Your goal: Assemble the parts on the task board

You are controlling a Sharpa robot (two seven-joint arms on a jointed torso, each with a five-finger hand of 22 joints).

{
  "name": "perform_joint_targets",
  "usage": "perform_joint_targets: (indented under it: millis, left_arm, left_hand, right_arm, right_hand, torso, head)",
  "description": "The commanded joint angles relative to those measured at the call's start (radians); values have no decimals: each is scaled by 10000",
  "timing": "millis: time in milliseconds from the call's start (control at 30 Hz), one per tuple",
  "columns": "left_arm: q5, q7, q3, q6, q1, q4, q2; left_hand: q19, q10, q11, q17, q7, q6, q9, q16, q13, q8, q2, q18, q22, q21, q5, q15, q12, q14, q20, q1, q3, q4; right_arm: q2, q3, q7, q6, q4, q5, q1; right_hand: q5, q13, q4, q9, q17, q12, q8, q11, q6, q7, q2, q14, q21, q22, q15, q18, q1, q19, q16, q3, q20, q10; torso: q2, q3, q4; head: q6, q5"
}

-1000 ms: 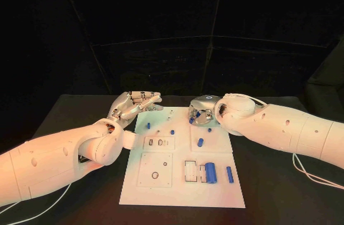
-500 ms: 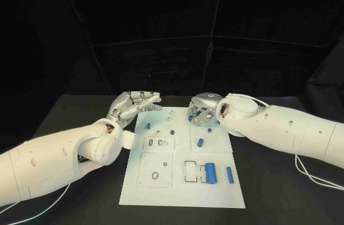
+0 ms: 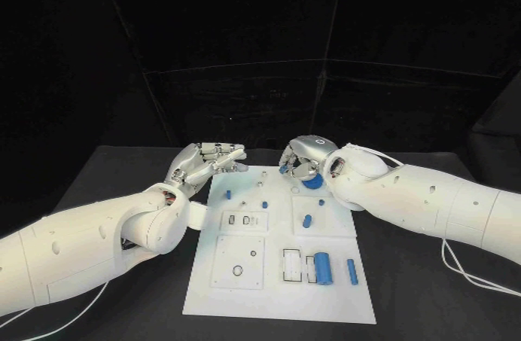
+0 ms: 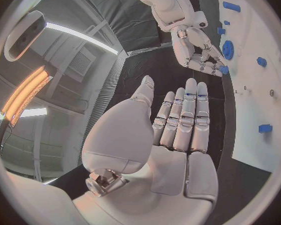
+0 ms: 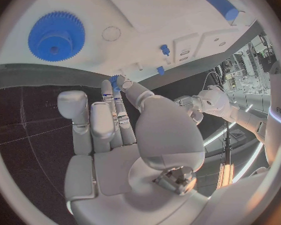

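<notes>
The white task board (image 3: 272, 288) lies in the middle of the black table. My right hand (image 3: 302, 156) hovers above its far edge and pinches a small blue part (image 5: 115, 79) at its fingertips; the same small part (image 4: 223, 70) shows in the left wrist view. Just below that hand a blue gear (image 5: 56, 35) sits on the board, partly hidden in the head view (image 3: 311, 181). My left hand (image 3: 206, 160) floats off the board's far left corner, fingers straight and side by side (image 4: 184, 120), holding nothing.
Small blue pegs (image 3: 228, 193) (image 3: 265, 203) (image 3: 321, 202) stand on the far half of the board, and a short piece (image 3: 307, 220) lies near them. A thick blue cylinder (image 3: 321, 267) and a thin one (image 3: 351, 271) lie at the near right.
My right hand has risen from the board's far edge with the small blue part between its fingertips, uncovering the gear. The left hand has hardly moved.
</notes>
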Motion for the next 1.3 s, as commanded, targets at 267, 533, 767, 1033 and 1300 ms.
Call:
perform_joint_targets:
  millis: [267, 533, 767, 1033, 1300]
  left_arm:
    - [-49, 114, 10, 50, 33, 125, -10]
    - [-49, 103, 11, 72, 55, 122, -9]
    - [-49, 88, 11, 72, 74, 99, 11]
    - [-49, 77, 11, 74, 94, 95, 36]
    - [-49, 64, 11, 78, 113, 74, 40]
  left_hand:
    - [30, -66, -2, 21, 12, -70, 2, -11, -8, -56, 111, 54, -10, -53, 48, 23, -30, 25, 28, -34, 21, -80]
    - [34, -64, -4, 23, 11, -67, 3, -10, -7, -55, 115, 54, -11, -54, 48, 22, -29, 29, 28, -31, 24, -85]
    - [38, -63, -5, 25, 8, -64, 4, -11, -6, -54, 114, 54, -13, -55, 48, 21, -28, 32, 27, -22, 26, -97]
    - [40, -62, -6, 26, 6, -62, 5, -12, -6, -54, 113, 54, -14, -56, 48, 21, -28, 32, 27, -16, 27, -105]
    - [40, -62, -6, 26, 6, -62, 5, -12, -6, -54, 113, 54, -14, -56, 48, 21, -28, 32, 27, -16, 27, -105]
  right_arm:
    - [622, 12, -107, -234, -497, 287, 26]
    - [963, 12, -130, 99, -790, 251, 26]
    - [1193, 12, -165, 195, -982, 194, 26]
    - [1430, 11, -374, 434, -1244, 41, 25]
    - [1583, 10, -480, 740, -1389, -69, 25]
  right_hand:
    - [-43, -15, 61, -15, 18, -94, -37, 30, 15, 22, -33, 237, 100, 41, -41, -107, 10, 65, 73, 110, 3, 16]
    - [-8, -21, 97, -25, 14, -137, -71, 56, -12, 50, -72, 228, 120, 57, -24, -110, -1, 56, 94, 151, 13, -19]
    - [-40, -22, 133, -29, 24, -158, -91, 69, -25, 61, -122, 224, 134, 69, -12, -112, -34, 50, 116, 153, 22, -30]
    - [-56, -23, 172, -33, 14, -176, -107, 78, -39, 69, -133, 219, 146, 79, -4, -114, -59, 47, 124, 164, 30, -43]
    - [-66, -26, 191, -38, 23, -196, -124, 85, -60, 76, -158, 217, 158, 94, 3, -116, -68, 45, 139, 173, 36, -64]
  torso:
    - [120, -42, 96]
    - [153, -52, 110]
    - [147, -62, 117]
    - [154, -63, 119]
    - [157, -71, 104]
  head:
    - [17, -37]
    - [-10, -43]
    - [-38, -12]
    - [-72, -8]
    - [-112, 6]
